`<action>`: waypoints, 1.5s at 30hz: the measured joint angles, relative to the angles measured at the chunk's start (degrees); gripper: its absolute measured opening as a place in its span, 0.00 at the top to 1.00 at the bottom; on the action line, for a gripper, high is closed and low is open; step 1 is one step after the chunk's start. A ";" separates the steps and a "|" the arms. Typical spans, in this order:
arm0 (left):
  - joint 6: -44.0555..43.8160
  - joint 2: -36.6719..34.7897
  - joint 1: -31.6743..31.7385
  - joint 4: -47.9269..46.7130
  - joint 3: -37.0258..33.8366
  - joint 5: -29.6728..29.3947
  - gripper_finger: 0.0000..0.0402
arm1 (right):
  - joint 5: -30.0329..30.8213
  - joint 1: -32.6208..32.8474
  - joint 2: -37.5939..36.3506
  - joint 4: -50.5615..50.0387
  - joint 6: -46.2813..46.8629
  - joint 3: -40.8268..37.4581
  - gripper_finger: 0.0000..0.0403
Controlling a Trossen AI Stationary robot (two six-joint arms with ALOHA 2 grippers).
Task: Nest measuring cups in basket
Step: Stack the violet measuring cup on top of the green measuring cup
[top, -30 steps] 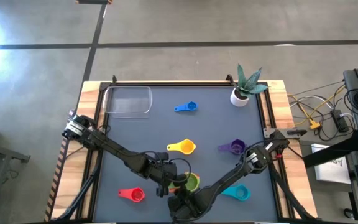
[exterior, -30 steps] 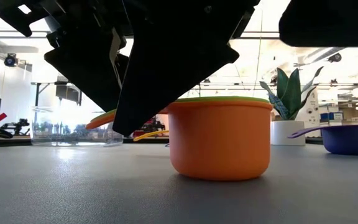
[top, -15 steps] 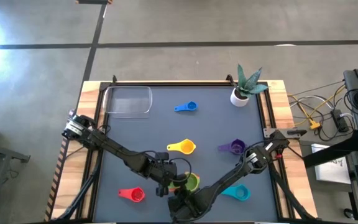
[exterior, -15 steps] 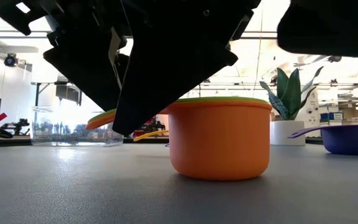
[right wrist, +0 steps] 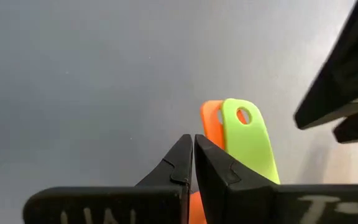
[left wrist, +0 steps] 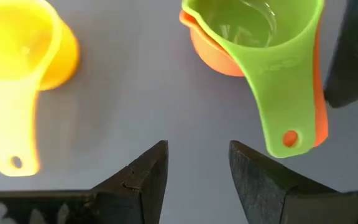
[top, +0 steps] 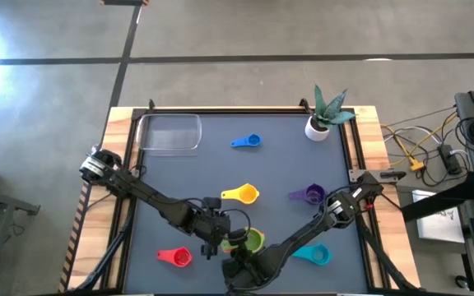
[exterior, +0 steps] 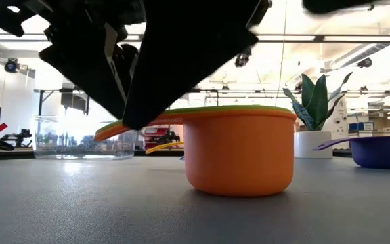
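Green cup sits nested in orange cup at the table's near edge, basket well apart at the far left corner. Left gripper hovers beside the stacked handles, jaws part open and empty; right gripper close by, jaws shut, empty. Risk: arms crowded over one stack could collide, or a one-handle grab could split the pair.

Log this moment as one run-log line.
green cup nested in orange cup | left claw open, empty | right claw shut | basket empty
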 joint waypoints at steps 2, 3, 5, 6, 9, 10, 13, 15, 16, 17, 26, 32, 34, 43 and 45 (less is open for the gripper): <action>0.08 -1.27 0.02 -0.02 -0.54 -2.18 0.62 | -0.17 0.22 -0.64 0.39 -0.02 0.00 0.98; 0.10 -2.04 0.04 -0.02 -0.87 -3.29 0.62 | -0.19 0.36 -1.06 0.37 -0.11 0.00 0.98; 0.24 -3.71 0.04 -0.03 -1.73 -4.88 0.62 | -0.19 0.71 -1.84 1.14 -0.45 0.00 0.98; 0.36 -4.64 0.04 0.05 -2.24 -5.31 0.62 | -0.22 0.94 -2.27 1.21 -0.79 0.00 0.98; 0.51 -7.73 0.04 1.71 -4.50 -5.78 0.62 | -0.43 1.60 -3.27 2.58 -1.50 0.00 0.98; 0.54 -8.87 0.07 2.41 -5.51 -5.84 0.62 | -0.44 1.78 -3.56 3.09 -1.66 0.00 0.98; 0.52 -12.71 0.07 6.01 -8.80 -6.75 0.62 | -0.48 2.56 -4.61 4.16 -2.49 0.00 0.98; 0.52 -15.65 0.04 8.91 -11.65 -6.80 0.62 | -0.42 2.98 -5.31 4.57 -2.88 -0.08 0.98; 0.52 -17.20 0.04 10.82 -13.19 -6.82 0.62 | -0.38 3.22 -5.64 5.15 -3.05 -0.13 0.98; 0.56 -18.71 0.04 12.81 -14.80 -6.81 0.62 | -0.34 3.34 -5.84 5.68 -3.39 -0.13 0.98; 1.18 -28.53 0.20 24.70 -25.10 -6.82 0.62 | 0.10 3.59 -6.59 6.45 -5.13 -0.22 0.98; 1.98 -30.14 0.26 25.59 -26.35 -6.82 0.62 | 0.94 3.72 -6.71 6.71 -5.38 -0.84 0.98; 2.89 -30.07 0.26 26.49 -26.33 -6.82 0.62 | 0.94 3.72 -7.03 6.81 -5.29 -1.49 0.98; 6.36 -29.13 0.45 24.46 -24.47 -7.25 0.62 | 0.94 4.42 -17.21 23.20 -5.37 -19.22 0.98; 10.25 -29.07 0.55 23.25 -24.06 -8.58 0.62 | 0.97 4.67 -21.35 29.24 -5.39 -25.82 0.98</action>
